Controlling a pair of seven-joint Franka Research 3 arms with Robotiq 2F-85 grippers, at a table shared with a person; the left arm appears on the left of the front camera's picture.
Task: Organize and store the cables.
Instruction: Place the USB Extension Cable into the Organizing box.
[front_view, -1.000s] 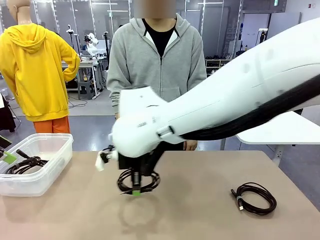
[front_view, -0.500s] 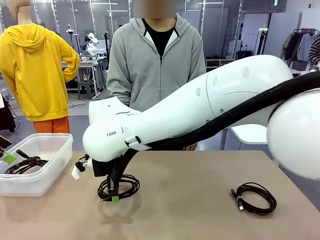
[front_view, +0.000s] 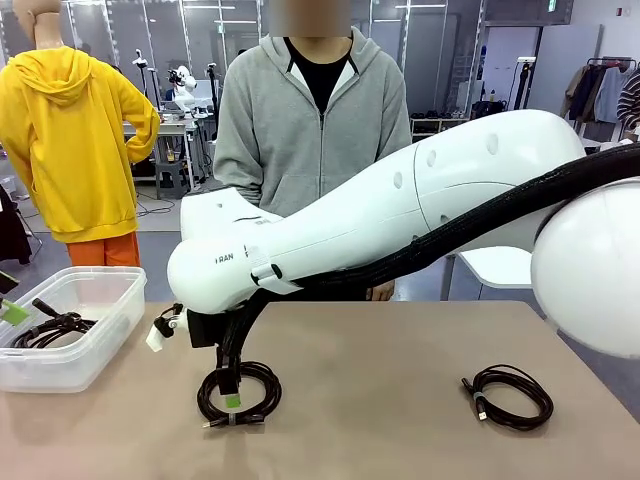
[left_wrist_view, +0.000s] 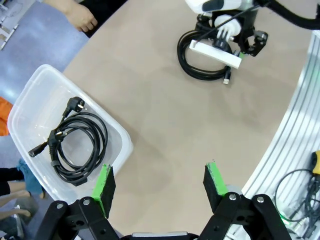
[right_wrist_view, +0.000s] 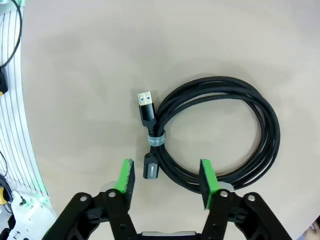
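Note:
A black coiled cable (front_view: 240, 395) lies flat on the tan table left of centre, its USB plug (right_wrist_view: 146, 106) and small tie facing up. My right gripper (front_view: 232, 388) hovers just above it, open, its green pads (right_wrist_view: 125, 180) straddling the coil's (right_wrist_view: 220, 135) near edge without gripping. A second coiled cable (front_view: 508, 396) rests at the table's right. Another cable (left_wrist_view: 75, 145) sits inside the clear plastic bin (left_wrist_view: 30, 92) at the left. My left gripper (left_wrist_view: 159, 182) hangs open and empty, high over the table beside the bin, looking down on the right gripper (left_wrist_view: 225, 47) and its coil (left_wrist_view: 200, 65).
The bin (front_view: 100, 300) stands at the table's left edge. A person in a grey hoodie (front_view: 315, 130) stands at the far side, one hand (left_wrist_view: 80, 15) near the table edge. The white right arm (front_view: 400, 220) spans the middle of the table.
My right gripper carried the coil leftward, lowered it onto the table and opened, letting it go. The left arm stayed still.

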